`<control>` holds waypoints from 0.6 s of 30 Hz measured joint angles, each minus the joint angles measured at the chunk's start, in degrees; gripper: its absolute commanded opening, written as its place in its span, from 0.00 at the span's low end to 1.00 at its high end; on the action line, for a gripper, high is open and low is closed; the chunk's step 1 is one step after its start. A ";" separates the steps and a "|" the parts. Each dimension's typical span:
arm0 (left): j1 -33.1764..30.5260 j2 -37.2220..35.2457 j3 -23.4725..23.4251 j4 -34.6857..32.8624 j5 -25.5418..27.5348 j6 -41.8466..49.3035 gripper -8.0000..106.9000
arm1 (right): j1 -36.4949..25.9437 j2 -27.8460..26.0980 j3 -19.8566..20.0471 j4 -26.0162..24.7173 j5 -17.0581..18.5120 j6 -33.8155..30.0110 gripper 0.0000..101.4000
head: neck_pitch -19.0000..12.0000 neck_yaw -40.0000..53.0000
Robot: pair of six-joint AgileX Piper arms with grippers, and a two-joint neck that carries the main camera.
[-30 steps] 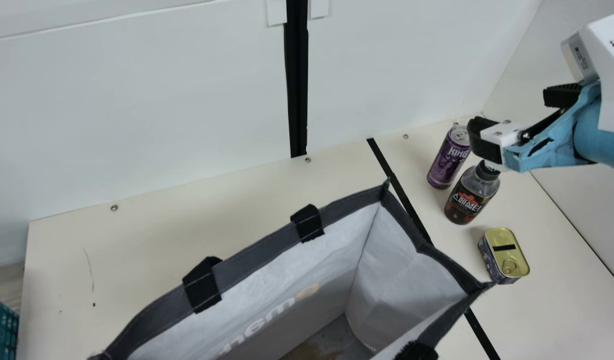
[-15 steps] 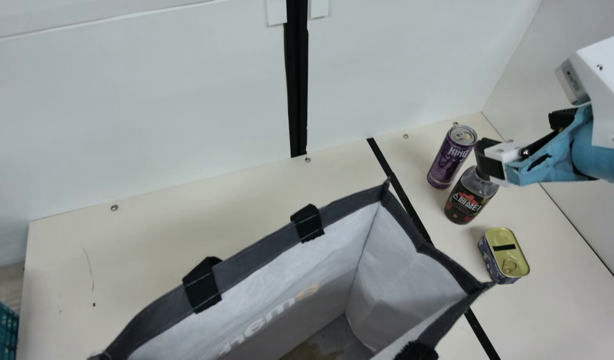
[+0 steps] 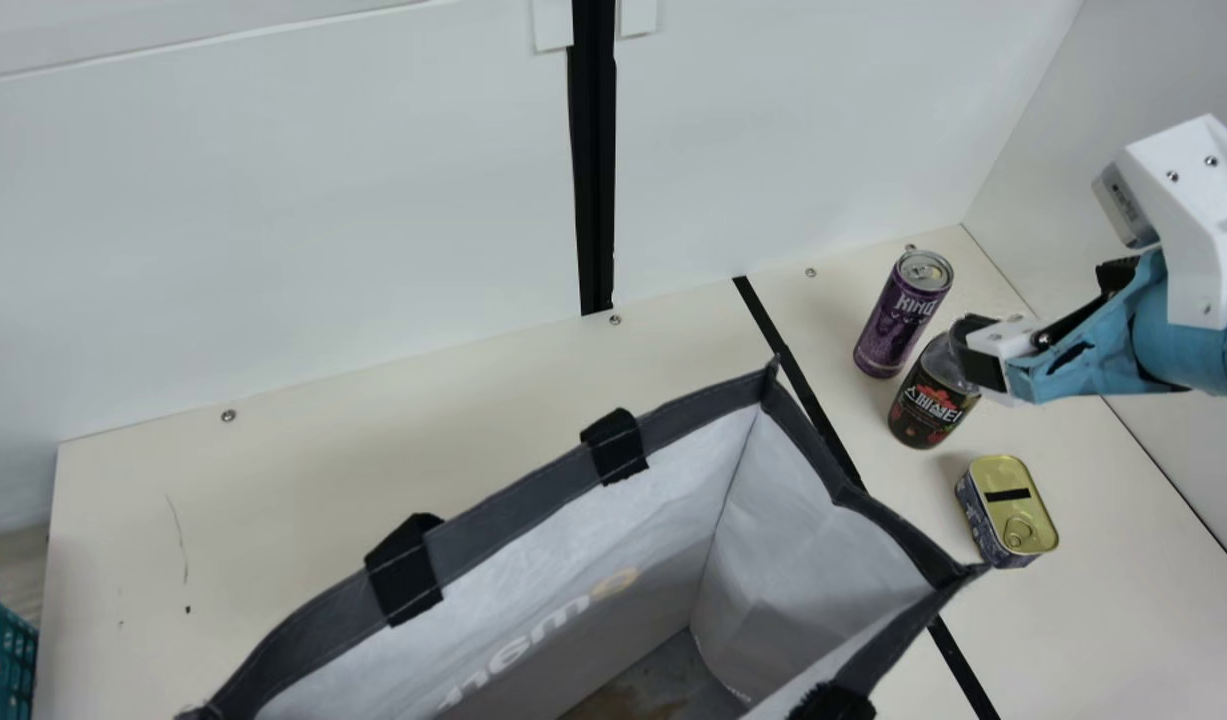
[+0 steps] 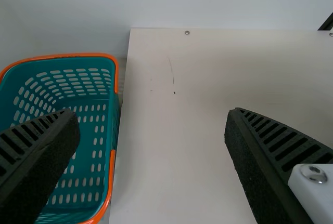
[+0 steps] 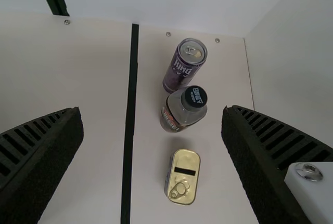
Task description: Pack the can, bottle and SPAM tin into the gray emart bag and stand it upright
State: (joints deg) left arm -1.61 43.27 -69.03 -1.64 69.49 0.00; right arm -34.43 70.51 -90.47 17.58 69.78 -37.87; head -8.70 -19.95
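Where the bottle stands: although a finger of the right gripper (image 3: 1039,312) covers its cap in the main view, we find the bottle (image 3: 931,400) upright on the table (image 3: 373,430), outside the bag, between can and tin; the right wrist view gives us its black cap.
Purple can: upright beside the bottle, the can (image 3: 901,315) shows us its silver top; in the right wrist view the bottle hides part of its lower side.
SPAM tin: on the bottle's other side, gold lid and ring pull up, the tin (image 3: 1008,510) sits near a corner of the bag; we cannot tell whether they touch.
Gray emart bag: open-topped, the bag (image 3: 533,490) is cut off at the main view's bottom edge, so we see just part of its floor.
Right gripper: fingers spread wide, close above the bottle.
Left gripper: we see the left gripper (image 4: 153,130) in its wrist view, fingers spread wide.
Teal basket: beyond the table's left end, the orange-rimmed basket (image 4: 62,55) is cut off in both views and partly behind a left finger.
Our count: one can, one bottle, one tin, one bag, one basket; two black straps on the bag's far rim, part of another at the near one.
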 measured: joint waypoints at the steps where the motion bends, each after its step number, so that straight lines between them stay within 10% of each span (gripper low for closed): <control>1: 0.00 0.00 0.00 0.00 0.00 0.00 0.85 | 0.00 0.00 0.00 0.00 0.07 0.00 0.94 | 0.00 0.00; 18: 0.00 0.00 0.00 0.00 0.00 0.00 0.85 | 0.00 0.00 0.00 -0.12 0.01 0.00 0.94 | 0.00 0.00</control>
State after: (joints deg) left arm -1.61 43.27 -69.03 -1.64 69.49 0.00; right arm -34.43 70.51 -90.47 17.46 69.79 -37.87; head -8.70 -19.95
